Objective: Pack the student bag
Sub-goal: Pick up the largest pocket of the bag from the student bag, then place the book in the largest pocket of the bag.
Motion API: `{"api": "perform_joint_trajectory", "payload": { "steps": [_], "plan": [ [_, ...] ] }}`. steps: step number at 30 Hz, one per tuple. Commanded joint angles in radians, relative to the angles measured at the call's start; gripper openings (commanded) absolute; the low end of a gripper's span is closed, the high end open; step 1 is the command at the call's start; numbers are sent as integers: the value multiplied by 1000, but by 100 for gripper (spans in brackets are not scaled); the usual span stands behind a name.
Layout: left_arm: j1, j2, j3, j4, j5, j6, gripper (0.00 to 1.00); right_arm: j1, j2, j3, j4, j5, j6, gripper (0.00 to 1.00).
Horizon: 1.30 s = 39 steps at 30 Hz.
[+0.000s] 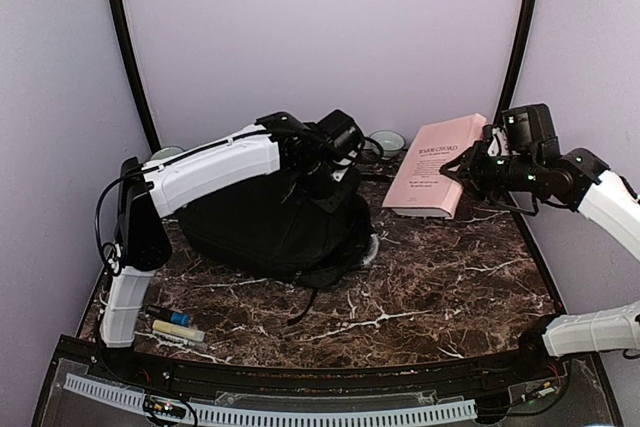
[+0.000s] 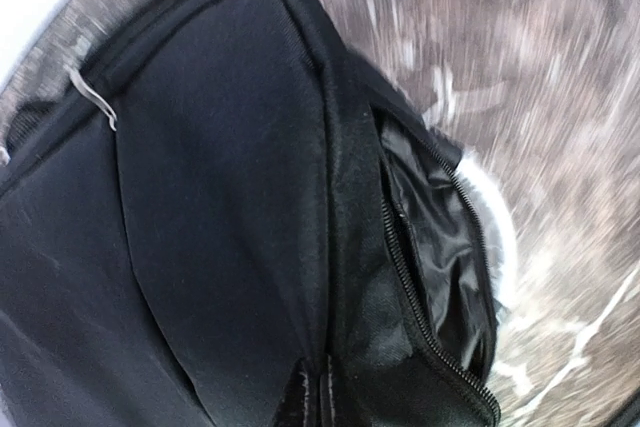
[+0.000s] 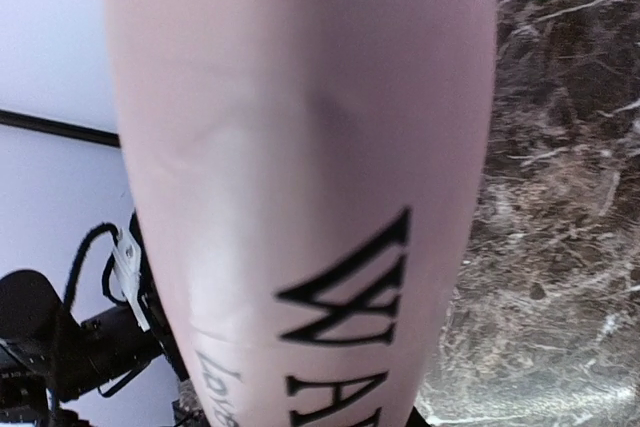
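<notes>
**Bag packing: book in hand, nothing loaded that I can see**

- Pink book [image 3: 300,147]: fills my right wrist view, black title lettering on the cover. My right pincer [image 1: 468,169] is clamped on its right edge, holding it tilted above the back of the bench [image 1: 440,287], apart from the bag.
- Student bag [image 1: 260,227]: black, slumped left of centre on the bench. Its zip pocket [image 2: 430,247] gapes a little and shows only black lining.
- Left pincer [image 1: 325,179]: fingers together on top of the bag. I judge that they pinch a fold of fabric beside the zip.
- Pens [image 1: 175,325]: lying loose at the near left corner, unpacked.
- Done: book picked up, bag gripped.
- Left: widen the opening, load the book, then the pens.
</notes>
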Motion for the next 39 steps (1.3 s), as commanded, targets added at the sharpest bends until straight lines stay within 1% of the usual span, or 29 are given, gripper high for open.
{"api": "perform_joint_trajectory", "payload": {
  "steps": [1,4,8,11,14,16,21,23,25,27,29,31,34,37,39],
  "plan": [
    [59,-100,114,-4,72,-47,0,-2,31,-25,277,-198,8,15],
    [94,-139,86,30,152,-67,0,14,59,-43,326,-220,30,13],
    [118,-178,45,87,241,-85,0,36,76,-100,380,-151,103,12],
    [124,-196,35,111,266,-100,0,40,92,-152,483,-120,161,12],
    [137,-205,31,146,350,-123,0,47,139,-191,646,-148,205,12],
    [142,-206,32,175,400,-137,0,65,202,-178,728,-186,213,12],
    [157,-205,42,224,489,-208,0,121,371,-78,838,-220,194,13],
    [167,-207,43,248,532,-247,0,134,425,-72,930,-218,229,13],
    [179,-211,45,280,572,-294,0,147,469,-88,1070,-204,290,13],
    [188,-212,54,310,600,-347,0,161,525,-81,1156,-188,323,13],
    [196,-210,62,345,632,-398,0,180,587,-45,1191,-168,318,13],
    [205,-210,64,379,667,-444,0,201,637,7,1187,-137,299,13],
    [219,-209,62,412,717,-490,0,227,721,71,1239,-121,296,17],
    [227,-209,59,442,747,-509,0,248,798,132,1261,-172,286,30],
    [233,-209,53,456,751,-513,0,260,825,153,1237,-219,267,34]
  ]
}}
